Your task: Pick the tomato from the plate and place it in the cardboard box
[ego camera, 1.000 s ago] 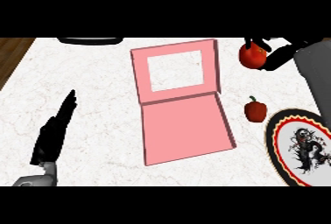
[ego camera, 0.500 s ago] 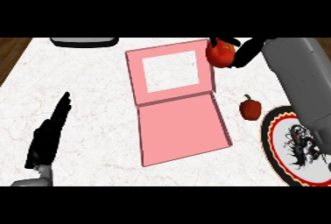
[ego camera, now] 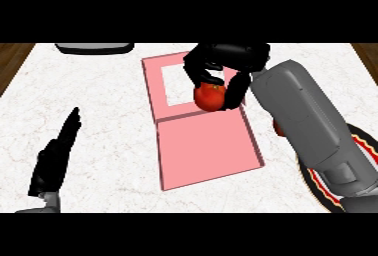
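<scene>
Head view: the right robot hand (ego camera: 221, 62) curls round the tomato (ego camera: 210, 97) over the pink box (ego camera: 207, 145) — the left robot hand (ego camera: 53, 159) rests open. The tomato looks light, smooth and soft — best held round its middle.

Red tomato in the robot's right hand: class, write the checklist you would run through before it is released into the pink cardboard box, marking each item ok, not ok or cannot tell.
1. Right hand curled round the round red tomato: ok.
2. Tomato over the open pink cardboard box, near its white-floored upper compartment: ok.
3. Height of the tomato above the box floor: cannot tell.
4. Left hand open and resting apart from the box: ok.
5. Second red object beside the patterned round plate outside the box: ok.
</scene>
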### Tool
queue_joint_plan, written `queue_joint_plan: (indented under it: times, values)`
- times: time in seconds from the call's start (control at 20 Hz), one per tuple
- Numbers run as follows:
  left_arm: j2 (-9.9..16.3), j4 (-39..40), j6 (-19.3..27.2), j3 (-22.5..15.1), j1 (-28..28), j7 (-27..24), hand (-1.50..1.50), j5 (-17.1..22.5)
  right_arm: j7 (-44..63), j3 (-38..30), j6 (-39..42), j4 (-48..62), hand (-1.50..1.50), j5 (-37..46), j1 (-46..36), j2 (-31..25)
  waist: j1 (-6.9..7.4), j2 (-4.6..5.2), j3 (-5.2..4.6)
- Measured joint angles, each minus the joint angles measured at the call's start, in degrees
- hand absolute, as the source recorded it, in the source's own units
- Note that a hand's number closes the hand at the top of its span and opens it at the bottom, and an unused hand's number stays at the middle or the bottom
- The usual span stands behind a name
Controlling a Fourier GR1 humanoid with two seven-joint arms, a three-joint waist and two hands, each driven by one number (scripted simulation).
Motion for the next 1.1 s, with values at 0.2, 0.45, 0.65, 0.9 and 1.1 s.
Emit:
queue_joint_plan:
  times: [0.2, 0.45, 0.65, 0.9, 1.1]
  values:
    - [0.0, 0.2, -0.2, 0.3, 0.6, -1.1, 0.00, 0.1, 4.5, 3.5, 1.0, -4.9, 1.50, 1.9, 3.7, 2.8, 0.08, 0.10, 0.01]
    - [-0.4, 1.2, -0.3, 0.1, -0.7, -0.9, 0.00, -0.4, 10.0, 5.1, 1.8, -4.9, -1.50, 3.7, 6.4, 7.7, 0.31, 0.27, 0.01]
    - [-0.4, 0.7, -0.8, 0.3, -0.5, -0.9, 0.00, -0.3, 10.8, 6.1, 0.7, -4.5, -1.50, 4.0, 8.8, 10.5, 0.53, 0.34, 0.02]
    - [-1.1, 0.8, -0.5, -0.4, -1.2, -0.4, 0.00, -1.0, 12.5, 3.2, -0.5, -2.7, -1.50, -3.2, 10.1, 11.9, 0.95, 0.43, 0.02]
    - [-1.3, 0.4, -0.8, -0.8, -0.7, -0.7, 0.00, -1.1, 16.2, -1.7, -2.0, 0.4, -1.50, -12.9, 7.8, 12.3, 1.55, 0.52, 0.02]
